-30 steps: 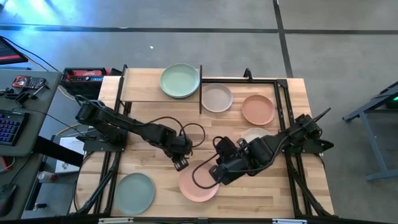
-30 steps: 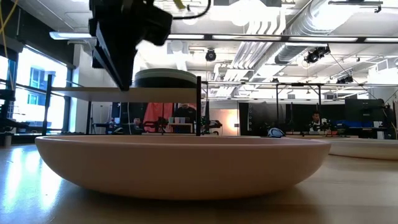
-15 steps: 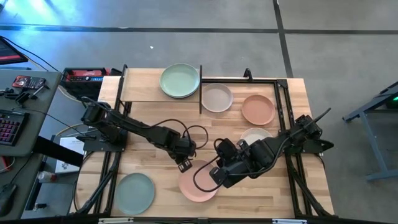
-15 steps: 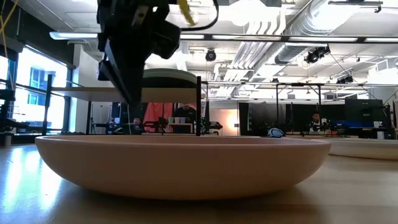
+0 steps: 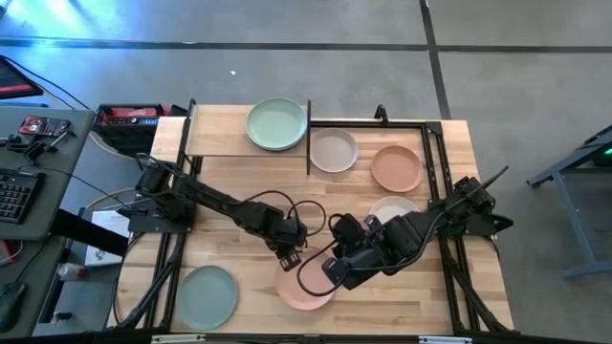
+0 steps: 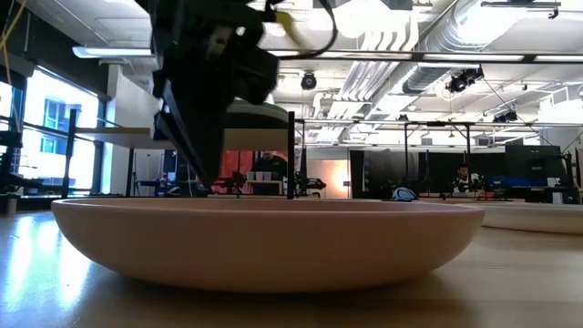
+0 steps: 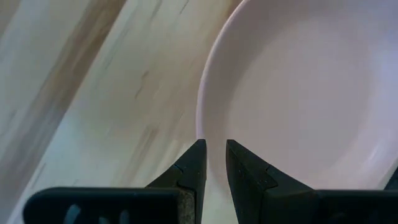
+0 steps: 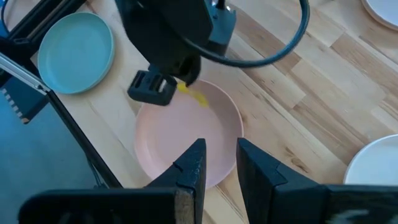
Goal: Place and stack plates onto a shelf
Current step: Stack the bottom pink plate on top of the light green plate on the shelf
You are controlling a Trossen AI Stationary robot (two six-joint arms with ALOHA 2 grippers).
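The pink plate [image 5: 306, 290] lies flat on the tabletop near the near edge and fills the low view [image 6: 264, 241]. My left gripper [image 5: 290, 257] is low at its far-left rim. In the left wrist view its fingers [image 7: 213, 147] are open by a narrow gap, one on each side of the plate's rim [image 7: 205, 118]. My right gripper [image 5: 330, 271] hovers above the plate's right side, open and holding nothing [image 8: 217, 154]. The shelf [image 5: 218, 136] stands at the far edge, and a sage green plate [image 5: 276, 123] rests on its board. My left gripper comes slanting down from the far left at the pink plate's far-left rim [image 7: 203, 132]. One finger is inside the rim and one outside. I cannot tell whether they touch it. The plate lies flat on the table.
A beige-grey plate [image 5: 334, 150] and a terracotta plate [image 5: 396, 168] lie to the right of the shelf. A white plate [image 5: 387, 205] is partly under my right arm. A pale grey-green plate [image 5: 207, 295] lies at the near left corner. Cables loop between the arms.
My left gripper has moved toward the table's right and near edge and down, from beside the pink plate to its far-left rim. The plate has stayed where it was.
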